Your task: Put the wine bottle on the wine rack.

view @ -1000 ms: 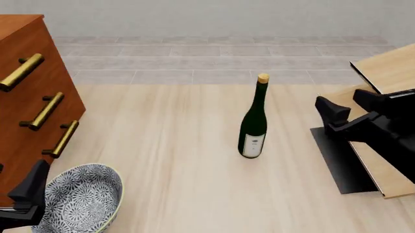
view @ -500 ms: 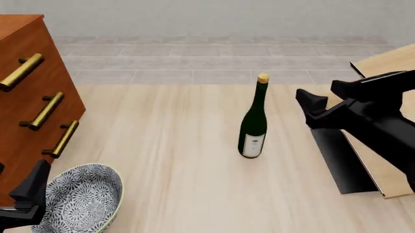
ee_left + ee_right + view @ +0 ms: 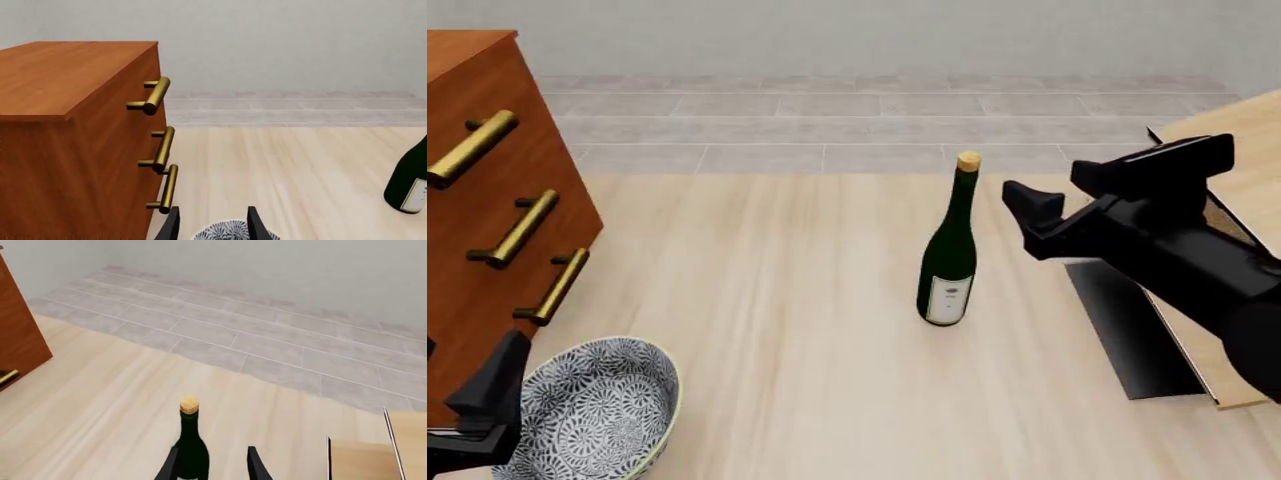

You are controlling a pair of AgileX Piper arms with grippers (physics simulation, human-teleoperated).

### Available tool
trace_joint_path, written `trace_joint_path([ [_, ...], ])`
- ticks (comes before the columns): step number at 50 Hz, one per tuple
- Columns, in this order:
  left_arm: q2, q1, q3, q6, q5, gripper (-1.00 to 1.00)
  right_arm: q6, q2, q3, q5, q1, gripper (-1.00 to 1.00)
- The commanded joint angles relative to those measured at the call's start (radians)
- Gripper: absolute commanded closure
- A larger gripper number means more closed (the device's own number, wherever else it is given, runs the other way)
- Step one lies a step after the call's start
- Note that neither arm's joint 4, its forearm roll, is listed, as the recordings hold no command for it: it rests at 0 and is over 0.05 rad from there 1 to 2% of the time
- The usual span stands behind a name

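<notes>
The wine bottle (image 3: 949, 255) stands upright on the table near the middle, dark green with a tan cork and a white label. It also shows in the left wrist view (image 3: 408, 184) and the right wrist view (image 3: 191, 440). The wine rack (image 3: 1230, 140) is at the right edge, pale wood panels on a black base plate (image 3: 1124, 325). My right gripper (image 3: 1070, 196) is open and empty, in the air just right of the bottle's neck. In the right wrist view the bottle stands ahead of the open right gripper (image 3: 212, 465), nearer one finger. My left gripper (image 3: 487, 400) is open at the front left.
A reddish-brown drawer cabinet (image 3: 487, 200) with brass handles stands at the left; it also shows in the left wrist view (image 3: 73, 125). A blue-patterned bowl (image 3: 601, 410) sits at the front left beside my left gripper. Grey tiled floor lies beyond the table's far edge.
My right gripper has moved left and up, away from the rack and close to the bottle's neck. The bottle, the left gripper and the bowl have not moved.
</notes>
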Motion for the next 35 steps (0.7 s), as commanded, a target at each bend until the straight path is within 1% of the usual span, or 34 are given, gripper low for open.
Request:
trace_joint_path([
  [1,0.003,0.002,0.0,0.004,0.002,-1.0,-0.001,0.046,-0.027,-0.015,0.024,-1.0],
  [16,-0.011,0.001,0.0,0.012,0.027,-1.0,0.005,0.124,-0.063,-0.048,0.058,-1.0],
  [35,-0.015,0.001,0.0,0.019,0.037,-1.0,0.009,0.191,-0.1,-0.07,0.073,-1.0],
])
